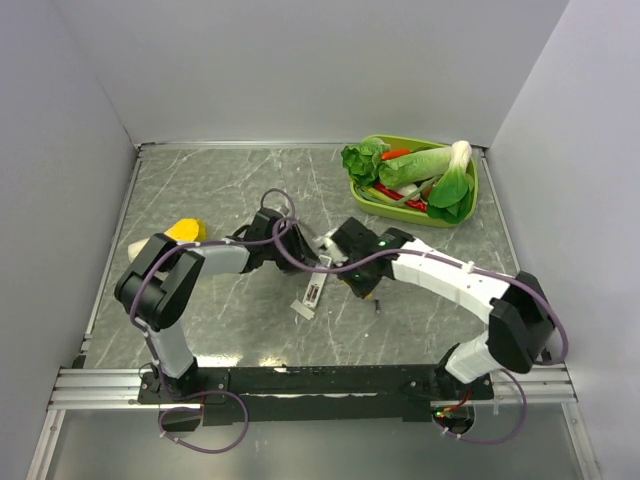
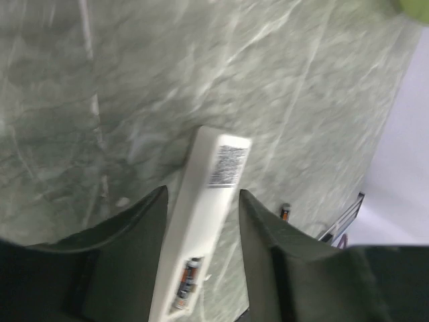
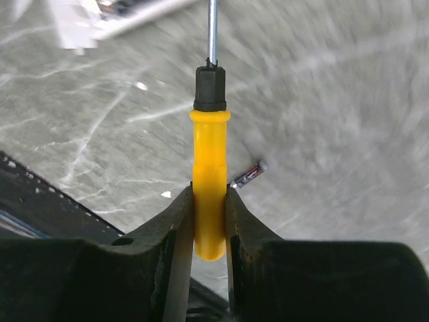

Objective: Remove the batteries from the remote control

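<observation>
The white remote control (image 1: pixel 313 292) lies on the marble table with its back up and its recess open. In the left wrist view the remote control (image 2: pixel 214 174) runs between my left gripper's (image 2: pixel 202 194) spread fingers, with a gap on its right side. One battery (image 2: pixel 189 278) sits in the recess. A second battery (image 2: pixel 284 213) lies loose on the table to the right, also seen as the loose battery (image 3: pixel 247 174) in the right wrist view. My right gripper (image 3: pixel 209 191) is shut on the handle of a yellow screwdriver (image 3: pixel 210 161), whose shaft points toward the blurred remote control (image 3: pixel 100 17).
A green tray (image 1: pixel 478 185) of vegetables stands at the back right. A yellow object (image 1: pixel 187 230) lies at the left beside the left arm. Grey walls enclose the table on three sides, and the arm bases sit along the near rail.
</observation>
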`<state>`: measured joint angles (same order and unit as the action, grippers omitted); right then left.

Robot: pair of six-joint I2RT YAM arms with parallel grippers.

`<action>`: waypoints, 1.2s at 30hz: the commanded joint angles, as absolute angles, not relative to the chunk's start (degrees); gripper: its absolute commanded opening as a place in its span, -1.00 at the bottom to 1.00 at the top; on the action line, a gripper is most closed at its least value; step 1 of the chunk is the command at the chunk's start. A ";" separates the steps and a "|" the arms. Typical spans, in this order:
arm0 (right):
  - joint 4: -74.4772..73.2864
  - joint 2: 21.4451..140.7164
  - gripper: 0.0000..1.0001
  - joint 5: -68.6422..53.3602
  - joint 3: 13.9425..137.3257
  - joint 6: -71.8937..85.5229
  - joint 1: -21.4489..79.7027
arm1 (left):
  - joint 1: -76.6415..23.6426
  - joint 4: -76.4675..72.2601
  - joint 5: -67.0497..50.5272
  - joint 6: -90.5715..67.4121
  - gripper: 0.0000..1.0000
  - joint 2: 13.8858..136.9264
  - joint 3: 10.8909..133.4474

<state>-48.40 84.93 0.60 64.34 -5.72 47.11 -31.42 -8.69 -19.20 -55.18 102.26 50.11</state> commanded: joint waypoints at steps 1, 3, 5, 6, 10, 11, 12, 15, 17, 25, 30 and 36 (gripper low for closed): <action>-43.79 78.85 -1.00 3.78 56.11 11.66 39.13 | -31.20 -3.70 -15.74 -52.47 0.09 95.98 55.27; -42.63 76.12 -1.00 5.17 52.75 17.21 35.51 | -31.11 -2.64 -14.86 -52.21 0.15 94.58 55.55; -42.36 74.45 -1.00 7.11 48.88 21.24 33.06 | -31.11 -3.16 -14.68 -52.73 0.17 93.43 54.58; -41.49 73.75 -1.00 6.68 47.56 22.23 32.79 | -31.11 -3.95 -14.76 -52.82 0.19 92.30 54.06; -40.35 69.89 -1.00 9.58 41.77 28.99 31.20 | -31.20 -5.18 -14.77 -53.52 0.20 90.00 51.16; -38.34 69.18 -1.00 9.06 40.44 31.18 30.77 | -31.11 -5.36 -14.85 -53.70 0.20 89.65 50.98; -37.36 68.65 -1.00 8.53 39.12 32.16 29.98 | -31.11 -5.45 -15.03 -53.79 0.19 89.13 50.72; -35.95 67.85 -1.00 6.95 37.00 33.66 29.53 | -31.20 -5.89 -15.55 -54.05 0.19 88.34 49.92; -37.17 67.41 -1.00 8.96 37.44 34.10 29.53 | -31.20 -6.15 -15.56 -53.62 0.19 87.54 49.22; -37.18 65.66 -1.00 8.35 38.05 33.05 29.09 | -31.29 -5.71 -14.51 -52.74 0.19 85.43 47.11; -39.11 61.10 -1.00 5.11 41.47 29.36 29.09 | -32.16 -2.55 -11.61 -51.42 0.07 85.61 44.75; -37.71 58.63 -1.00 -3.25 44.29 23.64 29.35 | -34.80 2.36 -5.45 -49.66 -0.29 86.57 44.21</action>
<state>-39.18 60.71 1.85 41.06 27.09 29.56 -33.01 -1.43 -10.02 -51.90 86.83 43.99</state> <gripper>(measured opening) 0.273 0.401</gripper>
